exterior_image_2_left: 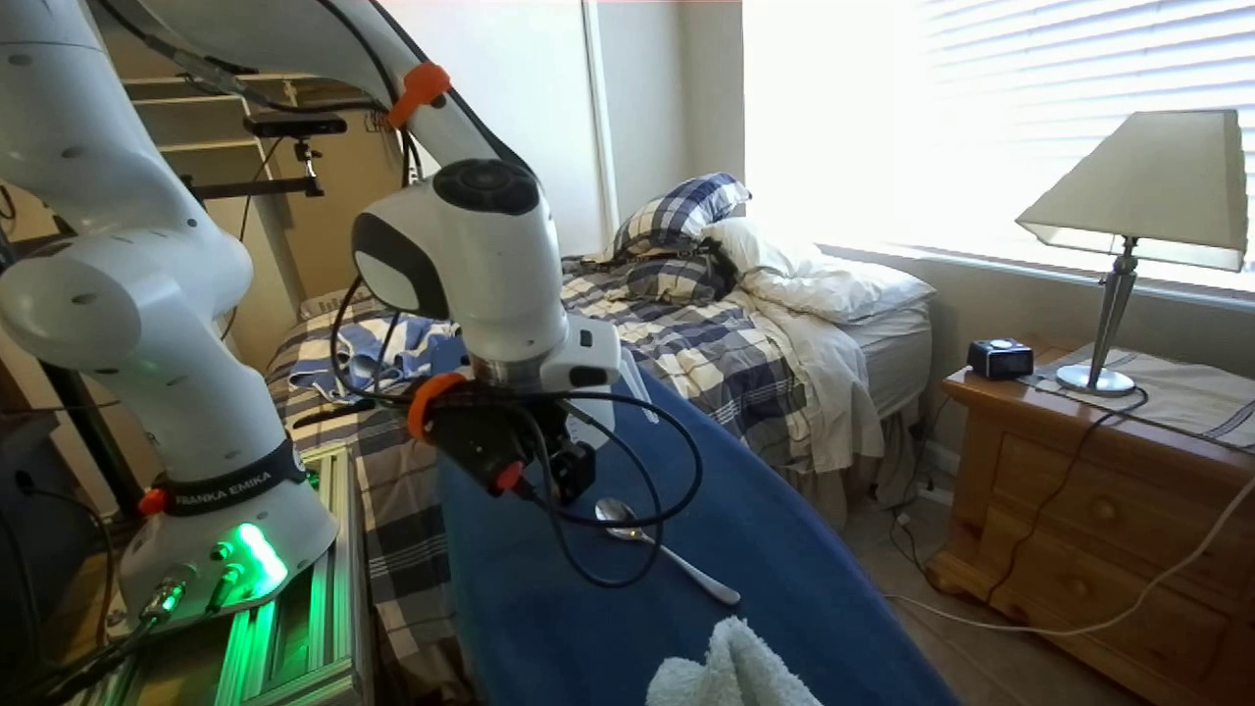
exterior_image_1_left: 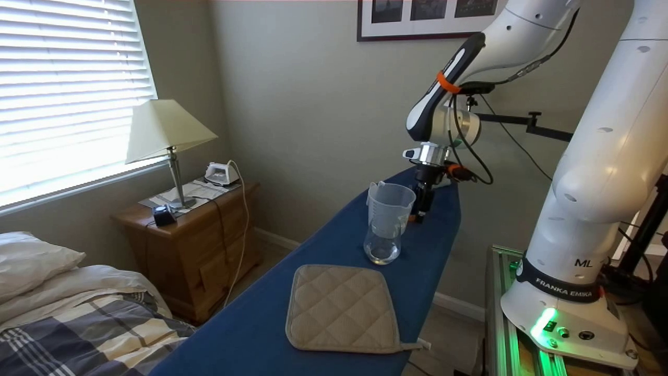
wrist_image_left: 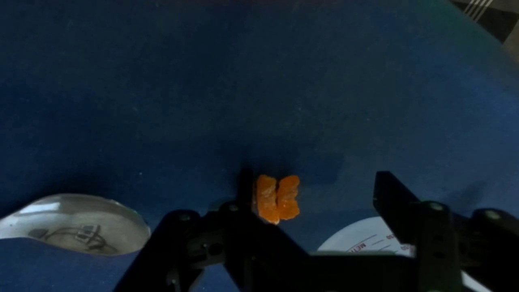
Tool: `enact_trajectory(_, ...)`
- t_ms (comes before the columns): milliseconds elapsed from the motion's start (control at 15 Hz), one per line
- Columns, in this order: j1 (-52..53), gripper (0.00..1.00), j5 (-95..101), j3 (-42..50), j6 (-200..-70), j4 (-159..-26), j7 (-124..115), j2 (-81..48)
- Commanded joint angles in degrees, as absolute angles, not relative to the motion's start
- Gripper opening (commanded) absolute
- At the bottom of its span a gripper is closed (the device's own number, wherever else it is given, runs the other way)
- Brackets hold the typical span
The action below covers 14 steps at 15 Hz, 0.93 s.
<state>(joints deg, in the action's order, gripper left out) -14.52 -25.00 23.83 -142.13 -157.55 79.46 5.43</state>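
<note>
My gripper (wrist_image_left: 314, 188) is open in the wrist view, its fingers wide apart and low over a blue ironing board (wrist_image_left: 202, 101). Two small orange pieces (wrist_image_left: 277, 198), like citrus segments, lie side by side between the fingers, close against the left finger; I cannot tell if they touch it. A metal spoon (wrist_image_left: 93, 227) lies left of the gripper and also shows in an exterior view (exterior_image_2_left: 627, 529). A translucent measuring jug (exterior_image_1_left: 391, 201) stands beside the gripper (exterior_image_1_left: 419, 214); its white, red-marked side (wrist_image_left: 365, 237) shows under the right finger. The gripper (exterior_image_2_left: 574, 476) is partly hidden by cables.
A clear glass (exterior_image_1_left: 382, 245) stands by the jug. A beige quilted pot holder (exterior_image_1_left: 342, 308) lies farther along the board. A white towel (exterior_image_2_left: 730, 677) lies near the spoon. A nightstand (exterior_image_1_left: 209, 256) with a lamp (exterior_image_1_left: 177, 172) and a bed (exterior_image_2_left: 686, 324) stand beside the board.
</note>
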Motion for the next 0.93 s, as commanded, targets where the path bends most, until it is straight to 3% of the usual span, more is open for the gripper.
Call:
enact_trajectory(0, -14.6, 0.86, -27.6, 22.9, -143.8, -157.1, 81.8, 4.4)
enact_trajectory(133, -14.5, 0.71, -27.6, 22.7, -144.2, -157.0, 81.8, 4.2)
enact_trajectory(200, -14.5, 0.58, -27.5, 22.6, -144.5, -157.0, 81.8, 4.2)
enact_trajectory(533, -14.5, 0.24, -27.4, 22.3, -145.8, -157.0, 81.9, 4.0)
enact_trajectory(733, -14.5, 0.20, -27.4, 22.2, -146.4, -156.9, 81.9, 3.6)
enact_trajectory(867, -14.6, 0.23, -27.3, 22.1, -146.6, -156.9, 81.8, 3.4)
